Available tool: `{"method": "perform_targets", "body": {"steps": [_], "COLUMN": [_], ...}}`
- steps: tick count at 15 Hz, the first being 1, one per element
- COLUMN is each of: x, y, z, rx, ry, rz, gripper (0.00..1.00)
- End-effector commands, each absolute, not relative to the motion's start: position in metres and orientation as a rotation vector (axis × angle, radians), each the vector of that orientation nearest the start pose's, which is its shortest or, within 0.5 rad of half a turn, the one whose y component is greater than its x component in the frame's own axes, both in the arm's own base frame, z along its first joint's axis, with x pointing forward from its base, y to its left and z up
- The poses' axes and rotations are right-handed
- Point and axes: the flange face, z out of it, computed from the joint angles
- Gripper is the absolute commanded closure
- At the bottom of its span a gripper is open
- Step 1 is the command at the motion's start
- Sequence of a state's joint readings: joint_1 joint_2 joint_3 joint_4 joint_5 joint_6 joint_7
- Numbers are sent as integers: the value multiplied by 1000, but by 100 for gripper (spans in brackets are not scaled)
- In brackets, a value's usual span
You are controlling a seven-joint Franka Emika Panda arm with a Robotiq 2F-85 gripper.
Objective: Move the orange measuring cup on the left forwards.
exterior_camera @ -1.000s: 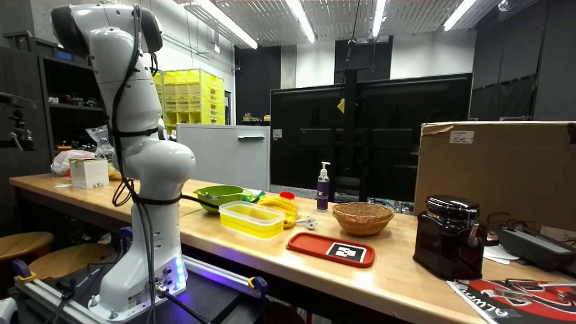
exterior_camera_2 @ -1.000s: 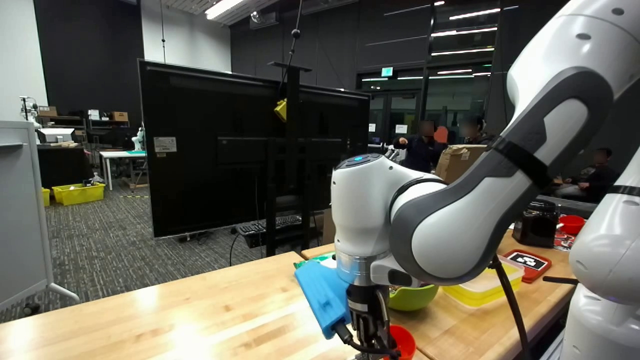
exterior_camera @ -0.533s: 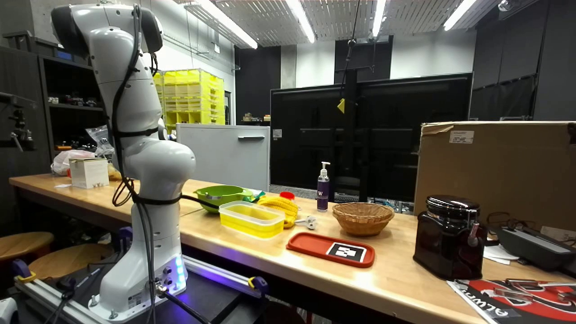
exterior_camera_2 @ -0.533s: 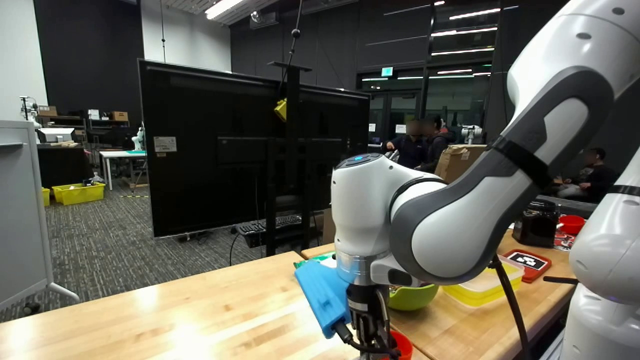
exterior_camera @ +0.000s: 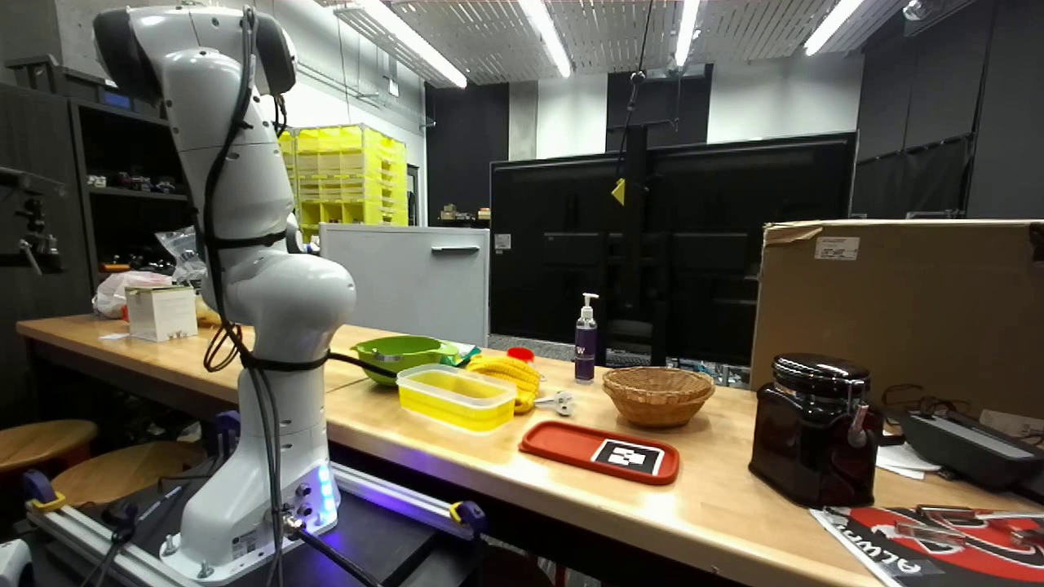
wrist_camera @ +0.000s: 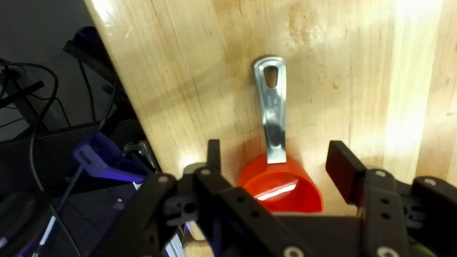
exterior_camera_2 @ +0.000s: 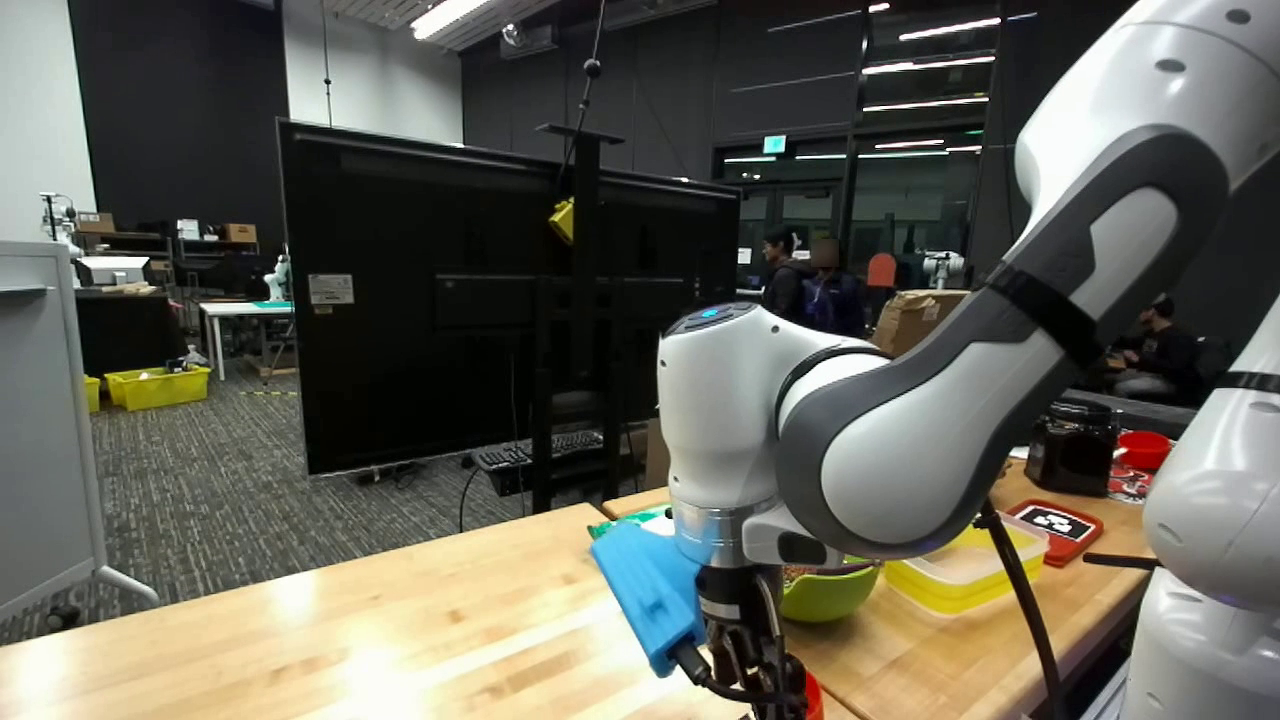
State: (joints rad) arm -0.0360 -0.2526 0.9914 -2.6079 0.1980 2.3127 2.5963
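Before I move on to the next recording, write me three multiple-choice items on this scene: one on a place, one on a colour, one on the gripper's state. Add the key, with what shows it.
1. In an exterior view, where does the wicker basket appear, left to right, among the pump bottle and the dark jar?
A) left of both
B) between them
C) right of both

2. What colour is the handle of the measuring cup?
A) blue
B) black
C) silver

3. How does the gripper stand?
A) open, astride the handle
B) shut on the handle
C) shut on nothing

Key:
1 B: the basket shows right of the bottle and left of the jar.
2 C: the wrist view shows bare, silvery metal.
3 A: in the wrist view, the fingers stand apart from the handle on either side.
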Motion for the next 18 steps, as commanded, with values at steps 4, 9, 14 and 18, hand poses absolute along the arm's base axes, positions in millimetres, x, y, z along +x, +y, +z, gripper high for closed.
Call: {"method": "perform_targets", "body": {"steps": [4,9,14,18], "x": [247,244,240,241], "y": [343,371,392,393], "z": [326,352,371,383], "rx": [-2163,-2354,-2561,-2739], "ry": [2484,2149,1763,1450], "rz": [-259,-262,-219,-180], "gripper": [0,0,0,0]}}
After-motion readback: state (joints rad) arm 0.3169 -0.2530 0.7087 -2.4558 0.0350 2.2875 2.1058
